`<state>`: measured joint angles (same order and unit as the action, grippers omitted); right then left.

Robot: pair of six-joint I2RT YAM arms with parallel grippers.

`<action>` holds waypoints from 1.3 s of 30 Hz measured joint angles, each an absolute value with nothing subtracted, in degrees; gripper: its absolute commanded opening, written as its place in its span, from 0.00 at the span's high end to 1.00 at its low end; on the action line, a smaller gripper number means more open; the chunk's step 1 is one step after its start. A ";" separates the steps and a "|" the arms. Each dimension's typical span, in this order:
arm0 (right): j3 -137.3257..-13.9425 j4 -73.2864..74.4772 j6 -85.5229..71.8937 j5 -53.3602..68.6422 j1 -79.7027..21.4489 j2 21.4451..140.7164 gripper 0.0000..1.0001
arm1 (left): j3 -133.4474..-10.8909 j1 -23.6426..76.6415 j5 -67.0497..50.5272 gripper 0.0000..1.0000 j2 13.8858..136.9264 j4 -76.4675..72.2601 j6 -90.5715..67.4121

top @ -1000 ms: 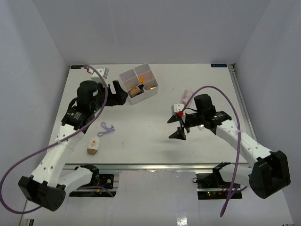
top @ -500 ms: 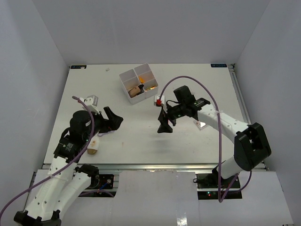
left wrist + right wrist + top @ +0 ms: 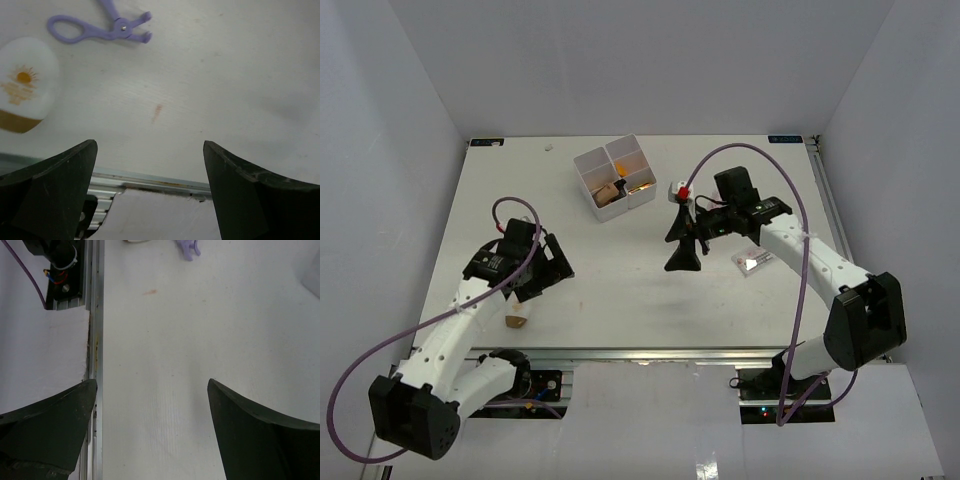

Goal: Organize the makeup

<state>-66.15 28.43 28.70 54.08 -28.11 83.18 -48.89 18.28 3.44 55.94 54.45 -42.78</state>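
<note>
The left gripper [image 3: 149, 147] stands wide open, nothing between its fingers, over bare table [image 3: 620, 290]. In its wrist view a brown-capped white tube [image 3: 22, 85] lies at 10 o'clock, cut off by the left edge. A purple loop [image 3: 100, 27] lies at 11 o'clock, its top cropped. The right gripper [image 3: 152, 385] gapes empty too. In the top view a clear packet [image 3: 755, 262] lies at its 4 o'clock. The white box [image 3: 588, 190] holds brownish things [image 3: 608, 193] too small to name.

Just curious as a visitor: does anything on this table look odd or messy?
A faint reddish smear stains the otherwise white table near its front edge. The brown-capped white tube and purple loop lie loose nearby.
</note>
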 measured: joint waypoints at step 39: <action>-54.18 26.63 30.61 62.44 -15.78 70.43 0.02 | -60.95 3.44 9.57 0.02 96.64 67.06 -27.69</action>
<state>-54.18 26.63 30.61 62.44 -15.78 70.43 -60.95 3.44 9.57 96.64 67.06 -27.69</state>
